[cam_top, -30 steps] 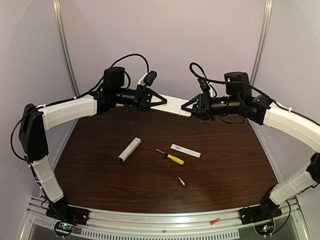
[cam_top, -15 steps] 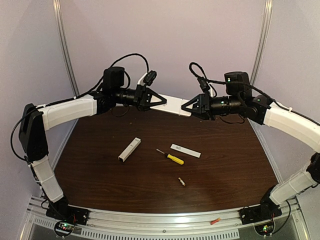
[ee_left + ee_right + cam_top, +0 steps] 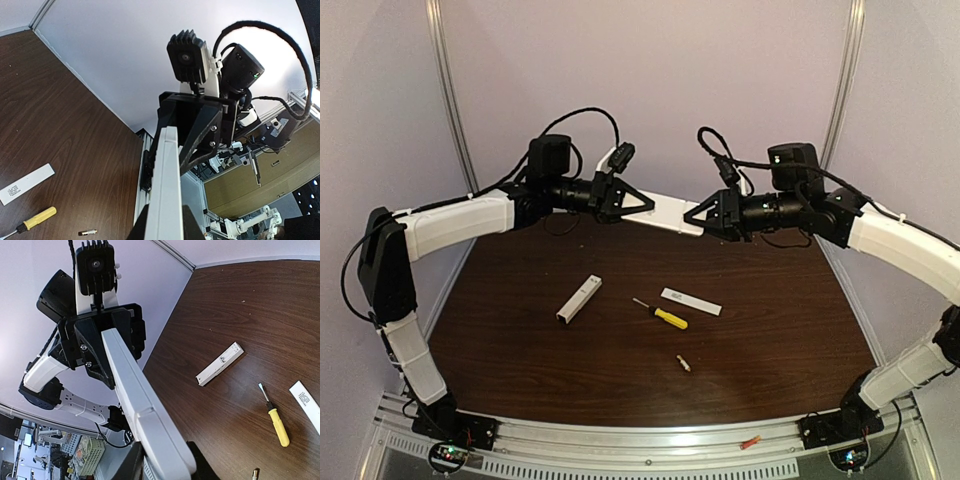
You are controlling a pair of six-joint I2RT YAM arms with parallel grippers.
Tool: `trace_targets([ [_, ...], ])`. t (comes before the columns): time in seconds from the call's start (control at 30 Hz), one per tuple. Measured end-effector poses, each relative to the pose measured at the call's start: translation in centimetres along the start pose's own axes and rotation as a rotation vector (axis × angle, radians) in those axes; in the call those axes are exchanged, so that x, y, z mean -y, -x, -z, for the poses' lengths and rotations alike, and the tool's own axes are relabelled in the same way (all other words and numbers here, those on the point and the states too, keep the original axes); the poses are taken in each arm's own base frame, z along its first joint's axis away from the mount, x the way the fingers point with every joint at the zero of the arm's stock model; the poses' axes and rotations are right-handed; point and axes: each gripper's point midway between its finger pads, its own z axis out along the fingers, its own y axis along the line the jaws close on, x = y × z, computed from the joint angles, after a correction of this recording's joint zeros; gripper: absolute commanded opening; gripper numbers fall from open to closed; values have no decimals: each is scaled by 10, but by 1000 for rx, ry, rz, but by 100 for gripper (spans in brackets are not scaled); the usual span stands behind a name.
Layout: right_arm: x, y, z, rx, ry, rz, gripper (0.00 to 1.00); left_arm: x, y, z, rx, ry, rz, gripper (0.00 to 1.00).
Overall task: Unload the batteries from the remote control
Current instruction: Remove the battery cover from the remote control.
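One battery (image 3: 684, 363), gold-toned and tiny, lay on the table (image 3: 520, 350) nearest the arm bases, at about 5 o'clock from the table's centre, touching nothing. Just beyond it, near the centre, lay the screwdriver (image 3: 660, 314), its yellow handle toward 4 o'clock and its tip toward 10 o'clock. A flat white strip (image 3: 691, 301) with a printed label sat just at 1 o'clock of the screwdriver, apart from it. A white oblong piece (image 3: 579, 298) lay at 9 o'clock of the screwdriver, well apart, its long axis running from 7 to 1 o'clock.

Farther back, the left arm (image 3: 450, 225) rose from the 7 o'clock corner, bent at the elbow and reached inward with its wrist level, pointing toward 3 o'clock. The right arm (image 3: 905, 245) mirrored it from the 5 o'clock corner, its wrist pointing toward 9 o'clock. Between them, aloft over the far edge at 12 o'clock, hung the remote control (image 3: 665, 212), a long white slab. The left gripper (image 3: 645, 205) was clamped on one end and the right gripper (image 3: 688, 215) on the other, each wrist view showing the slab pinched between its own fingers. Whether any cells sat inside the slab could not be told.
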Motion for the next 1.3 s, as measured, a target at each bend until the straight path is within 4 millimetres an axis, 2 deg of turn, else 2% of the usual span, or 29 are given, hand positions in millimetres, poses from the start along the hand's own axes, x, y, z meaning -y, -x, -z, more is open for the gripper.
trace_targets([
  [0.17, 0, 0, 1, -4, -3, 3, 19, 0, 0, 0, -1, -1, -4, 0],
  [0.33, -1, 0, 1, -5, -3, 4, 24, 0, 0, 0, -1, -1, -10, 0],
  [0.53, -1, 0, 1, -7, -1, 5, 25, 0, 0, 0, -2, -2, -11, 0],
  [0.6, -1, 0, 1, -8, -2, 6, 28, 0, 0, 0, -2, -2, -12, 0],
  [0.67, -1, 0, 0, -10, -4, 8, 37, 0, 0, 0, -2, -2, -15, 0],
  [0.73, 3, 0, -1, -16, -26, 6, 41, -2, -1, -1, 1, 10, -9, 0],
  [0.9, 20, -6, -3, -41, -96, -12, 41, -11, -2, 0, 9, 49, 22, 0],
  [1.3, 29, -11, 3, -69, -174, 12, 41, -16, -2, 0, 15, 71, 33, 0],
])
